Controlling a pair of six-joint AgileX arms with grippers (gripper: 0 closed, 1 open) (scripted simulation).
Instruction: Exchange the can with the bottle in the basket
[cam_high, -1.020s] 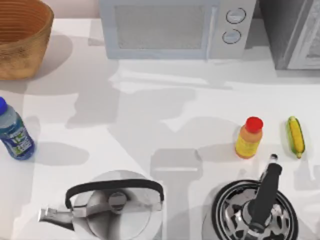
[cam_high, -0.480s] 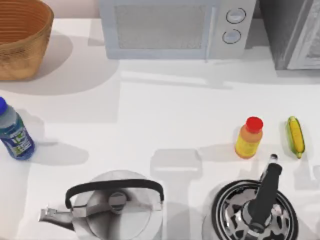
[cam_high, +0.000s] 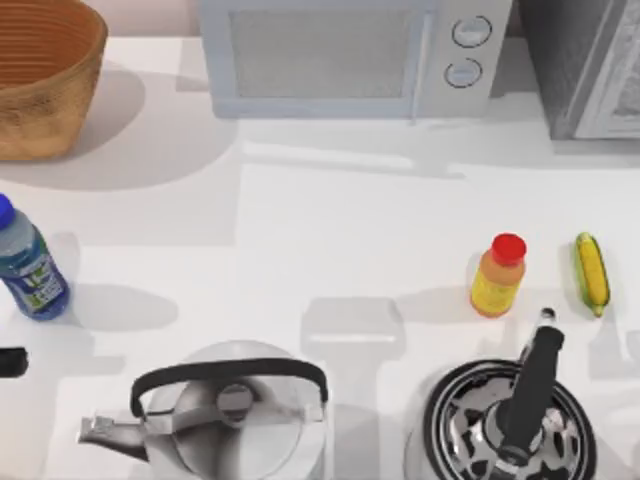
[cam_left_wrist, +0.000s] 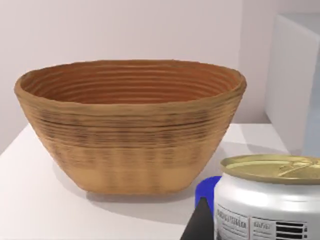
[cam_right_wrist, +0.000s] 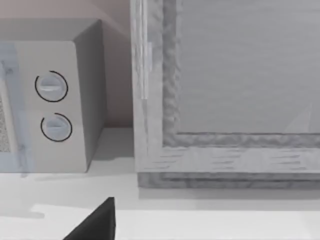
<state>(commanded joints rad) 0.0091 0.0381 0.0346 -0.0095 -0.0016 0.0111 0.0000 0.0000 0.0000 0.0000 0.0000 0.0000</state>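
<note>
The left gripper (cam_left_wrist: 202, 222) sits low by the can (cam_left_wrist: 270, 197), its grip impossible to read — basket (cam_left_wrist: 131, 125) beyond, bottle (cam_high: 28, 262) standing outside it.

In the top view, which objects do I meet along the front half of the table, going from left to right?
bottle → kettle → yellow-orange bottle → pan → corn cob

Microwave (cam_high: 350, 55) at table's back, grey appliance (cam_high: 590, 65) to its right. Yellow-orange bottle with red cap (cam_high: 497, 275) upright beside corn cob (cam_high: 591, 272). Kettle (cam_high: 225, 415) front left, round pan with black handle (cam_high: 510, 425) front right
</note>
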